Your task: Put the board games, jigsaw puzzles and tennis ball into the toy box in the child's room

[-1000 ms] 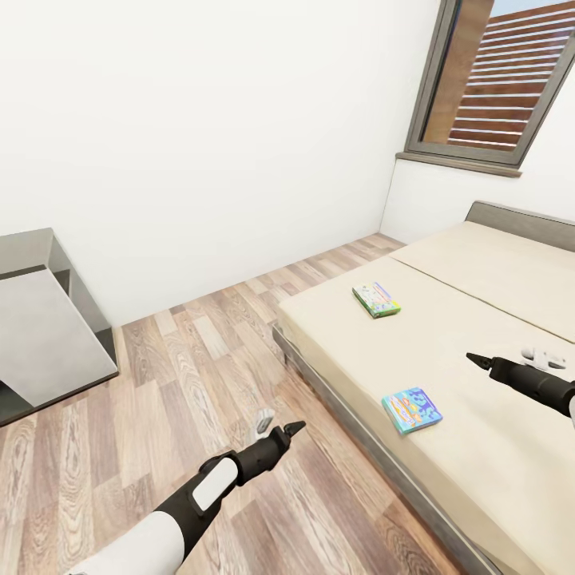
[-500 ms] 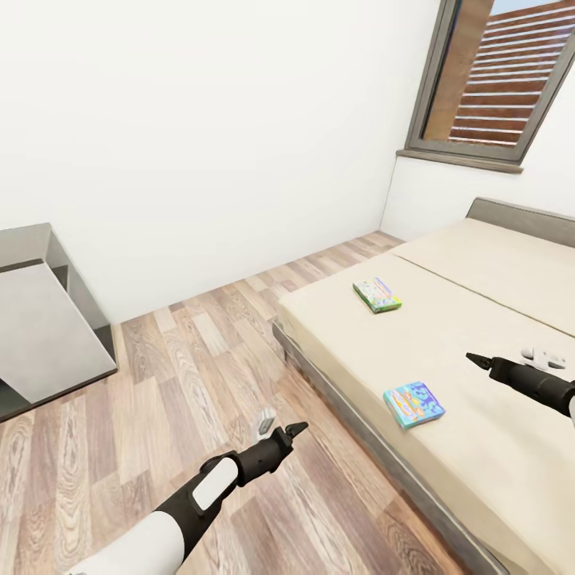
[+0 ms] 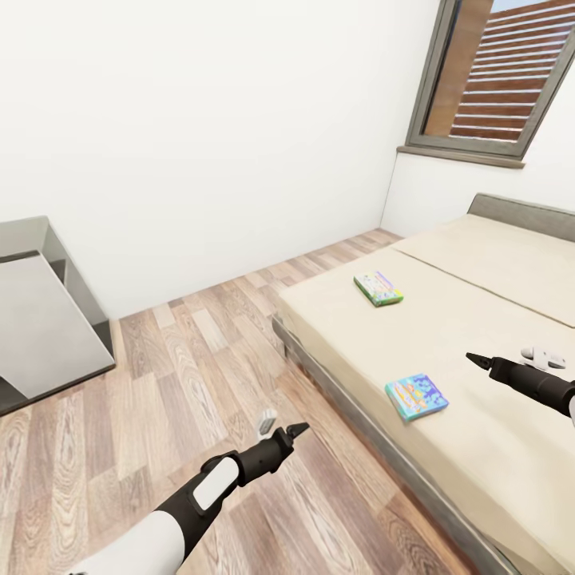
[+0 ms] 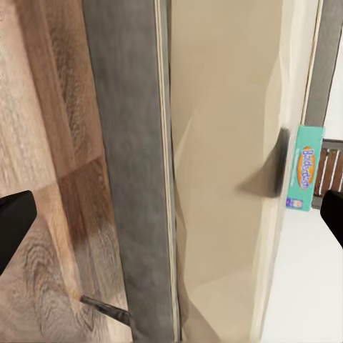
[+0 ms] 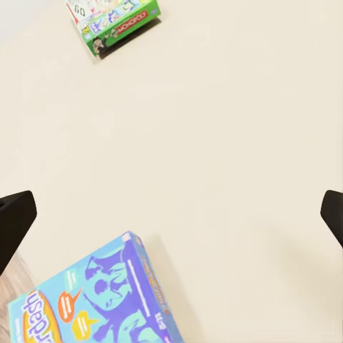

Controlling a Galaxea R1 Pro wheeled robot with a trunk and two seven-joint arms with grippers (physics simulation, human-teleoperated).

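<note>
On the large low bed (image 3: 495,415) with its plain beige cover, in the head view, two thin board-game boxes lie flat and well apart: a green-edged Monopoly box (image 3: 378,288) toward the headboard end, near the bed's floor-side edge, and a light-blue box with purple print (image 3: 416,396) closer to the robot, also near that edge. The left arm, white at the upper part and black toward the wrist, reaches forward low over the wood-plank floor (image 3: 160,375); the left gripper (image 3: 281,430) hangs above the planks just short of the bed's grey side rail, its two fingertips spread apart. The right arm comes in from the view's right edge over the mattress; the right gripper (image 3: 511,361) hovers above the cover, beyond the blue box, fingers parted. A grey cabinet (image 3: 40,311) stands against the white wall, and a slatted shutter window (image 3: 495,76) sits above the bed's head.

In the left wrist view, the left gripper's dark fingertips (image 4: 14,225) sit wide apart at the two sides, framing the bed's grey side rail (image 4: 132,171) and beige mattress edge, with the blue box (image 4: 306,168) seen edge-on.

In the right wrist view, the right gripper's black fingertips (image 5: 14,218) are likewise wide apart over the beige cover, holding nothing; the blue box (image 5: 93,300) lies near, the Monopoly box (image 5: 114,20) farther off.
</note>
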